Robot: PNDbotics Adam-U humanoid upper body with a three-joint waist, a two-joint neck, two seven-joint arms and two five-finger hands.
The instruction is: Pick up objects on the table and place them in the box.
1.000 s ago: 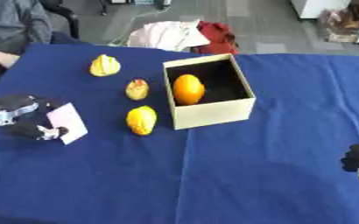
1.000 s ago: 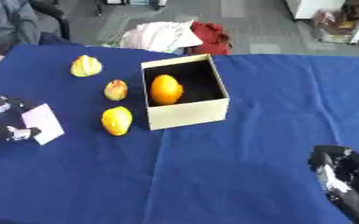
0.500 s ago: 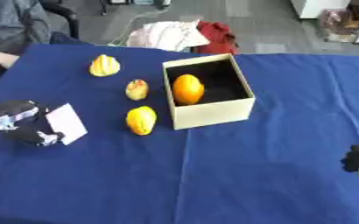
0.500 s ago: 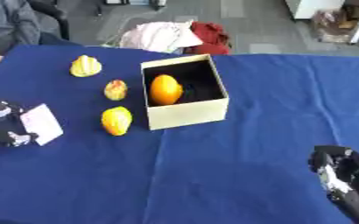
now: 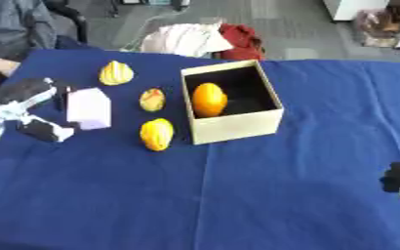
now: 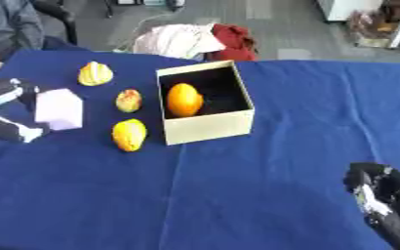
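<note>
Surroundings: beyond the far edge of my table (image 5: 237, 205), which wears a blue cloth, a heap of white and red cloth (image 5: 205, 39) lies on the grey floor; a seated person shows at the upper left corner.
In the way: three fruits lie between my left hand and the box.
Count: four fruits in all, one box, one pale lilac block.
Loose fruits: a yellow striped one (image 5: 115, 72) at the far left, a small yellow-red one (image 5: 152, 99) just beside the box wall, a yellow one (image 5: 155, 134) nearest me.
Box: the open cardboard box (image 5: 237, 125) stands mid-table and holds one orange (image 5: 209, 99).
Left hand (image 5: 34, 111): my fingers are curled round the pale lilac block (image 5: 89, 108), left of the fruits.
Right hand (image 6: 383, 200): low at the right edge, well apart from everything; I cannot tell how its fingers stand.
</note>
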